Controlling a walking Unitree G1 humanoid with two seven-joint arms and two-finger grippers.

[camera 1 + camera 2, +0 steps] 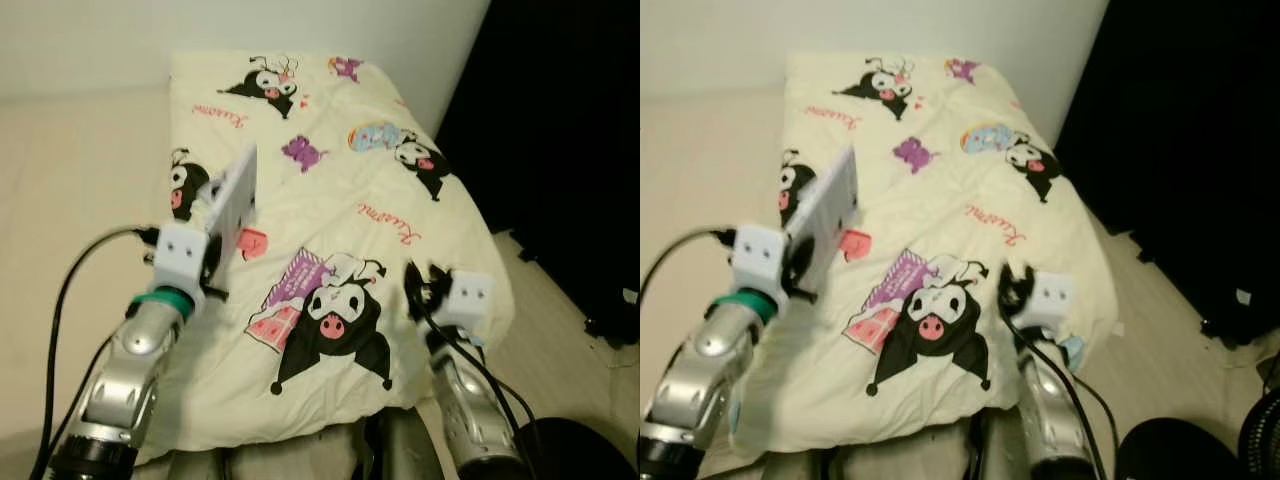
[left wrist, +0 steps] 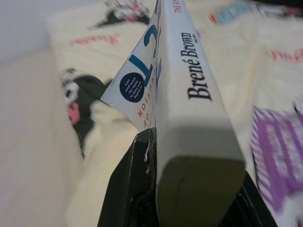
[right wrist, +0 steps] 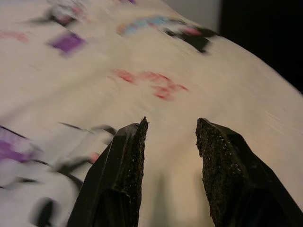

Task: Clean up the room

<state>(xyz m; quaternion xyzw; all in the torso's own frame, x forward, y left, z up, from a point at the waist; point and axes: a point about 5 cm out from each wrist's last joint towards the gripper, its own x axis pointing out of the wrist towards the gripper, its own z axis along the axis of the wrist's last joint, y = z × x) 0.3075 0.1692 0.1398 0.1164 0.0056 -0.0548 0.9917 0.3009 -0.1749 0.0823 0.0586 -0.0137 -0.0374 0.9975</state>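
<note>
head views: my left pincer (image 1: 222, 215) is clamped on a white book (image 1: 233, 193), lifted clear of the bed (image 1: 330, 200), apparently for carrying off, over its left half. my right pincer (image 1: 412, 287) hovers near the bed's near right corner.

left wrist view: the book's spine runs out from between my fingers (image 2: 130, 189).

right wrist view: fingers (image 3: 118, 175) apart, holding nothing.

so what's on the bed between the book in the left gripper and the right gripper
Just printed blanket. In the left eye view, a black cartoon character print lies between the book held by the left gripper and the open right gripper; no loose object.
</note>
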